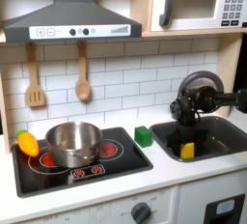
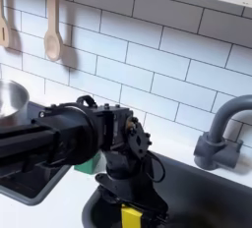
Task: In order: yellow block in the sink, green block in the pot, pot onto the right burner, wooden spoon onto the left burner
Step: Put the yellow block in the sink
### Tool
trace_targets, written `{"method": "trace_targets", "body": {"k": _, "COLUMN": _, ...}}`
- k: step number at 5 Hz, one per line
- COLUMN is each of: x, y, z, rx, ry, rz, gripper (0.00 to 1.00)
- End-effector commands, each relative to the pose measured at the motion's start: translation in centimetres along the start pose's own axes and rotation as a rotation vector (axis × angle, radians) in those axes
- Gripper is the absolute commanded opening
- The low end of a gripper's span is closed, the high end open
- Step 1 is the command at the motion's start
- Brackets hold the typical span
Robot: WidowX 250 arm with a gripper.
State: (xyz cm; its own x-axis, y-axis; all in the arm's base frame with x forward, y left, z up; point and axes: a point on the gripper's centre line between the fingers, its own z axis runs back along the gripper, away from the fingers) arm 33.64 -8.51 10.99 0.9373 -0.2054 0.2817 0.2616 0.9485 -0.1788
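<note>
A white countertop [image 1: 116,184] runs under the white tiled wall [image 1: 125,73]. The yellow block [image 1: 187,151] sits in the dark sink [image 1: 227,136]. Above it, the gripper [image 2: 131,195] seems mostly open, fingers off the block, though the angle is poor.

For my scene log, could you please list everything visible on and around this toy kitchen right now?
yellow block: one, yellow, in the sink
sink: one, dark grey, first exterior view's right
faucet: one, dark, behind the sink
green block: one, green, counter between stove and sink
pot: one, steel, on the stove
toy vegetable: one, orange-yellow-green, beside the pot
wooden spoon: one, light brown, on the wall
wooden spatula: one, light brown, on the wall
microwave: one, white, upper right
range hood: one, grey, above the stove
hand: one, black, over the sink, just above the yellow block
</note>
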Motion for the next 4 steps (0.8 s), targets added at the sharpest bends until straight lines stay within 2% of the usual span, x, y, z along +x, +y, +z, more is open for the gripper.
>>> {"method": "trace_targets", "body": {"k": 1, "x": -1.3, "y": -1.4, "z": -1.2, "rx": -0.004, "ry": 0.015, "rz": 0.012, "gripper": 0.0}}
{"method": "trace_targets", "body": {"k": 2, "x": -0.8, "y": -1.3, "z": -2.3, "rx": -0.014, "ry": 0.058, "rz": -0.018, "gripper": 0.0}}
{"method": "trace_targets", "body": {"k": 3, "x": -1.7, "y": -1.6, "z": -2.8, "rx": -0.018, "ry": 0.072, "rz": -0.038, "gripper": 0.0}}
{"method": "trace_targets", "body": {"k": 4, "x": -1.1, "y": -1.6, "z": -3.3, "rx": -0.027, "ry": 0.078, "rz": -0.053, "gripper": 0.0}}
